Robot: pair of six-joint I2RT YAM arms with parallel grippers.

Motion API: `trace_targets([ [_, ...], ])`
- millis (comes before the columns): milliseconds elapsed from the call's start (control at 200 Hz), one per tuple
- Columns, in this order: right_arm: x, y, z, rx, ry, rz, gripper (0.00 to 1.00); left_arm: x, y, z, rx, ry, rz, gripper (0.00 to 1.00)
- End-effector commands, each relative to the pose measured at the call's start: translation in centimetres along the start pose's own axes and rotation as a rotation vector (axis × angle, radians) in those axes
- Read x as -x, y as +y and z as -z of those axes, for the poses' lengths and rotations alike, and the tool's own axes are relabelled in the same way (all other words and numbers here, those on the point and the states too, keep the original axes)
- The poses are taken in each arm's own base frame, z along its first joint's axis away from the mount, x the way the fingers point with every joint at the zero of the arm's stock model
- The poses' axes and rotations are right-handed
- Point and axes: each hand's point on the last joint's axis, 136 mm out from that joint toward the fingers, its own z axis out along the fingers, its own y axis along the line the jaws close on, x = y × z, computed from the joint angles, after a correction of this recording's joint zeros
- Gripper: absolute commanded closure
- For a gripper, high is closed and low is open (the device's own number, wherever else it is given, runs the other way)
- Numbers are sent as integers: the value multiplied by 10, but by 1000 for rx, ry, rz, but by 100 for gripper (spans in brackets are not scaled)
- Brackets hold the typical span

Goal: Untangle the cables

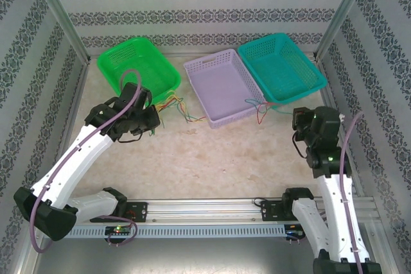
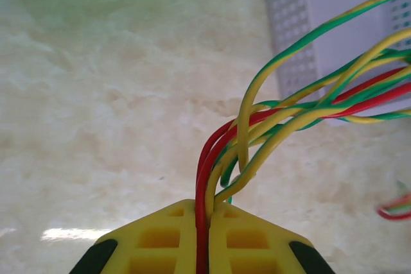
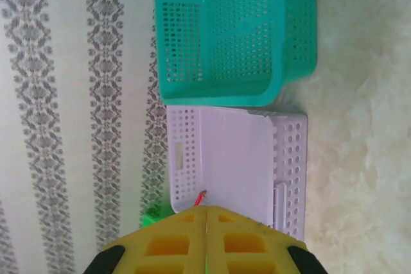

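Thin red, yellow and green-yellow cables (image 2: pixel 289 117) come out from between the yellow fingers (image 2: pixel 257 242) of my left gripper (image 2: pixel 209 208), which is shut on the bundle. From above, the left gripper (image 1: pixel 156 115) sits just in front of the green basket, and its cables (image 1: pixel 180 108) trail right toward the lavender basket. A second red and green strand (image 1: pixel 262 110) runs from the lavender basket's right corner to my right gripper (image 1: pixel 295 115). The right gripper (image 3: pixel 206 210) is shut, with a red wire tip (image 3: pixel 201 197) poking out and a green line in the finger seam.
Three baskets stand along the back: green (image 1: pixel 125 44), lavender (image 1: pixel 221 88) and teal (image 1: pixel 279 65). The lavender basket's wall (image 2: pixel 289 30) is close to the left gripper's right. Part of the red and green strand hangs over the marble tabletop (image 1: pixel 212 158).
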Motion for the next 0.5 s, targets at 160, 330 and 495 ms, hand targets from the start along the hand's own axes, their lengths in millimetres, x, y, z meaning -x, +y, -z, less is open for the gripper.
trace_targets([
  [160,-18,66,8,82,115,384,100,-34,26,-46,65,119,-96,100],
  [330,-45,81,5,118,164,482,100,-40,27,-79,61,145,-92,100],
  [495,-75,75,-7,107,217,515,100,-43,27,-108,84,184,-91,100],
])
